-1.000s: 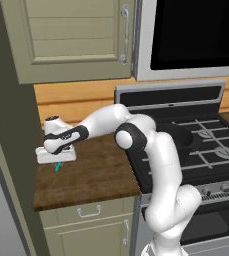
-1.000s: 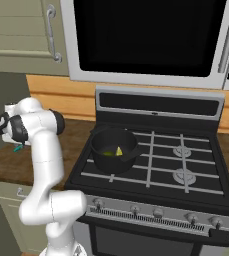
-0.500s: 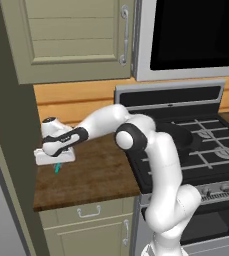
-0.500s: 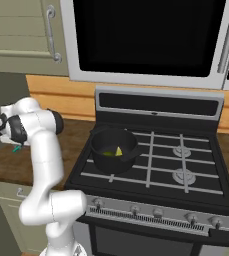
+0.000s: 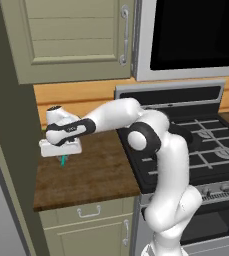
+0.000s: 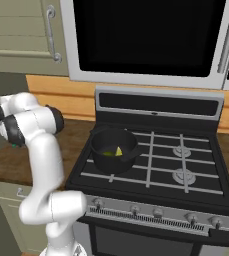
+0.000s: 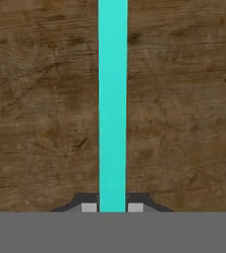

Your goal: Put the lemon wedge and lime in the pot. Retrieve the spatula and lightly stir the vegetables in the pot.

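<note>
1. Stove (image 6: pixel 156 175): black gas range with grates, right of the wooden counter (image 5: pixel 93 175); dark oven window and wood backsplash above, cabinet door over the counter.
2. My arm reaches from the base out to the left, over the counter, hand pointing down at the wood near the counter's left end in the left base view.
3. Pot (image 6: pixel 113 149): dark, short, round, sits on the front-left burner of the stove, well apart from my hand.
4. Spatula (image 7: pixel 113 104): teal handle runs straight up the hand view from between my fingertips, wood grain behind it. In the left base view a short teal bit (image 5: pixel 63 160) pokes out just below my hand, above the counter. Blade can't be seen.
5. My gripper (image 7: pixel 113 208): jaws closed tight on the spatula handle, one fingertip on each side, touching it. Seen from the left base view too (image 5: pixel 61 150).
6. Lime (image 6: pixel 107 153): dark green, inside the pot, low against the bottom, hard to make out.
7. Lemon wedge (image 6: pixel 118 151): pale yellow, inside the pot, just beside the lime, toward the right side.
</note>
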